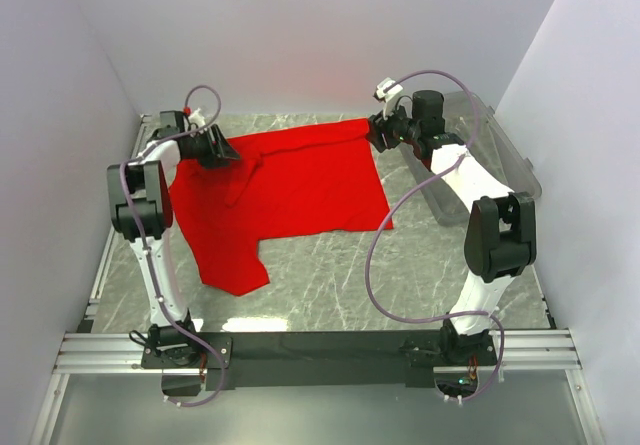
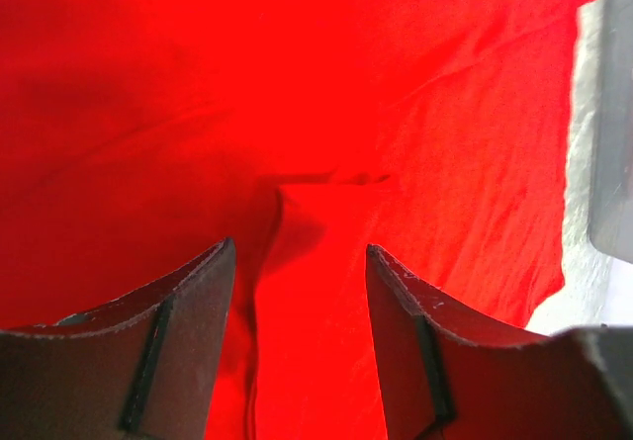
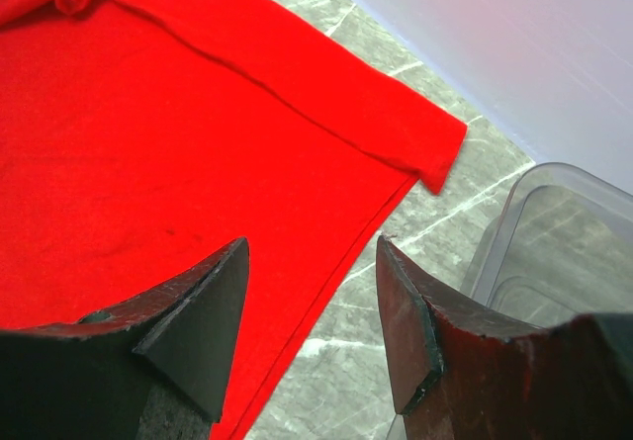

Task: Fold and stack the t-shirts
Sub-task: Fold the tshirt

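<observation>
The red t-shirt lies spread on the marble table, with one sleeve reaching toward the near left. My left gripper hovers over its far left part, jaws open. In the left wrist view the t-shirt fills the frame, and a small folded flap of it lies below the open left gripper, not pinched. My right gripper stands open at the shirt's far right corner. In the right wrist view the right gripper straddles the t-shirt's side edge, with bare marble under its right finger.
A clear plastic bin stands at the far right beside the right arm, and its rim shows just right of the right gripper. White walls close in the table on three sides. Bare marble lies in front of the shirt.
</observation>
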You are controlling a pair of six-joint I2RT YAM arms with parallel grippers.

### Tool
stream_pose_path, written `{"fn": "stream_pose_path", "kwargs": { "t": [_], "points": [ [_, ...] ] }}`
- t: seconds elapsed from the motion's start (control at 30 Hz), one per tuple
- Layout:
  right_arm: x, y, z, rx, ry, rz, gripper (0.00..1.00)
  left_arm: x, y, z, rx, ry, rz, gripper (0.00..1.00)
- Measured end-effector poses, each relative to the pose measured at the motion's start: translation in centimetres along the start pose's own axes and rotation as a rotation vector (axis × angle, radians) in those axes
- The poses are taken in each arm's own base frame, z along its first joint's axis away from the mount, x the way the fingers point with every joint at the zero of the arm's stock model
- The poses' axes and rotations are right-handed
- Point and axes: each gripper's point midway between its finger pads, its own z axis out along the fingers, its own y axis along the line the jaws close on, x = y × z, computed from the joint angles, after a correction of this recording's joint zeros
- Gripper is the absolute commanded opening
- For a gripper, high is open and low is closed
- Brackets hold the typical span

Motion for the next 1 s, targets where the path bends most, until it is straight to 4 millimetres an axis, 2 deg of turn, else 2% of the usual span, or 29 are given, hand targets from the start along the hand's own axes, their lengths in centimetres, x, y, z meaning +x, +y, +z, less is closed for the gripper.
{"fn": "stream_pose_path", "kwargs": {
  "t": [0.1,0.2,0.37,0.43,0.6,0.7,0.73,0.83,1.0],
  "points": [
    [0.0,0.0,0.0,0.0,0.0,0.0,0.61,1.0,0.3,1.1,-0.02,0.03,-0.025,0.6],
    [0.0,0.0,0.0,-0.001,0.001,0.001,0.61,1.0,0.2,1.4,-0.034,0.028,-0.029,0.57],
    [0.0,0.0,0.0,0.0,0.001,0.001,0.61,0.2,-0.3,1.5,-0.03,0.01,-0.013,0.4],
    [0.0,0.0,0.0,-0.001,0.002,0.001,0.61,0.2,-0.3,1.6,-0.029,0.012,-0.017,0.36],
    [0.0,0.0,0.0,-0.001,0.002,0.001,0.61,0.2,-0.4,1.8,-0.024,0.017,-0.014,0.35],
    [0.0,0.0,0.0,-0.001,0.002,0.001,0.61,0.7,-0.3,2.1,-0.025,0.03,-0.015,0.24],
    [0.0,0.0,0.0,-0.001,0.002,0.001,0.61,0.9,-0.3,2.2,-0.023,0.037,-0.017,0.16],
    [0.0,0.0,0.0,-0.001,0.002,0.001,0.61,1.2,-0.6,2.3,-0.013,0.049,-0.014,0.03],
    [0.0,0.0,0.0,-0.001,0.002,0.001,0.61,1.7,-1.2,2.3,0.027,0.064,0.0,0.01]
  ]
}}
